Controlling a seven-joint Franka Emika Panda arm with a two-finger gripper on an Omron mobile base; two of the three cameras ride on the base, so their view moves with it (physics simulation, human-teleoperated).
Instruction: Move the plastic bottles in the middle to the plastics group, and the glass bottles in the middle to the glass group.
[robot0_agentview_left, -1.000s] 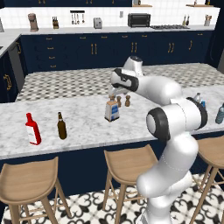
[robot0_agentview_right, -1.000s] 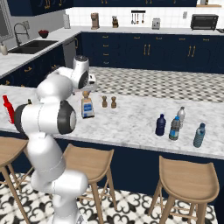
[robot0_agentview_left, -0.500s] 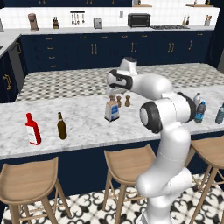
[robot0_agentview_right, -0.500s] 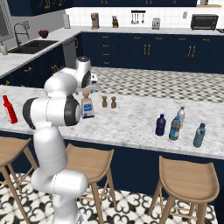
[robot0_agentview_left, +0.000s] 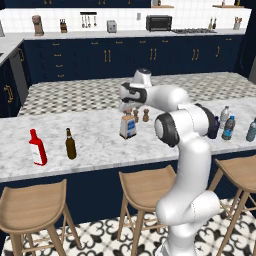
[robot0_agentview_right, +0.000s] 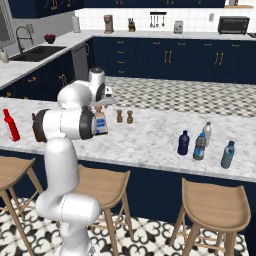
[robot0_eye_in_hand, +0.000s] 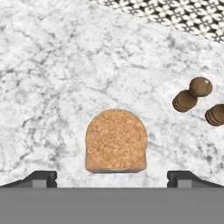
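Cork-stoppered glass bottle (robot0_agentview_left: 128, 125) stands mid-bench (robot0_agentview_left: 90, 145), uncollected. Claw (robot0_eye_in_hand: 112, 177), jaws spread wide and empty, has swung directly above its stopper since a second ago; descent and grasp presumably follow.

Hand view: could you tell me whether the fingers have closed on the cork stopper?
No, the open gripper has both tips standing clear of the cork stopper.

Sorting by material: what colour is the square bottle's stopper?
Tan, speckled cork stopper; the hand view shows it best.
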